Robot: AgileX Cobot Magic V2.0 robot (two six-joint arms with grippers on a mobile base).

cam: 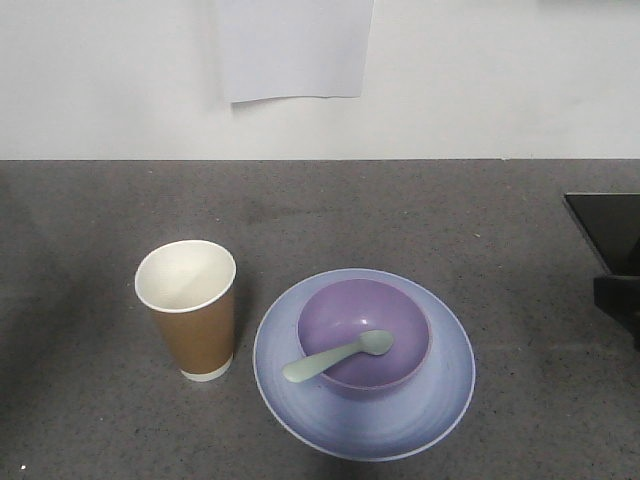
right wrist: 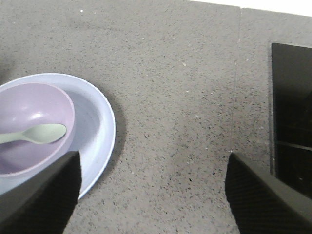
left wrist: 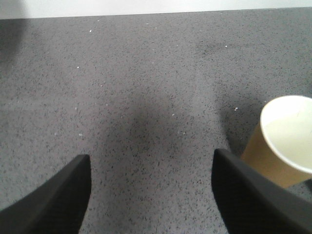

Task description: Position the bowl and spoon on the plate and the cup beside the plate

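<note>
Four pieces: all placed, looks done.
Bowl: on plate, left of right gripper.
Spoon: resting in bowl.
Cup: upright, just right of left gripper.
Grippers: both spread wide, empty.
Advice: back away straight, don't clip the cup.

A dark grey speckled worktop fills most of the scene and runs back to a plain white wall at the far side. A pale sheet, probably paper, hangs flat on that wall left of centre, its lower edge ending above the worktop's far edge. At the right edge a glossy black flat-topped object sits on the worktop; what it is cannot be made out.
</note>
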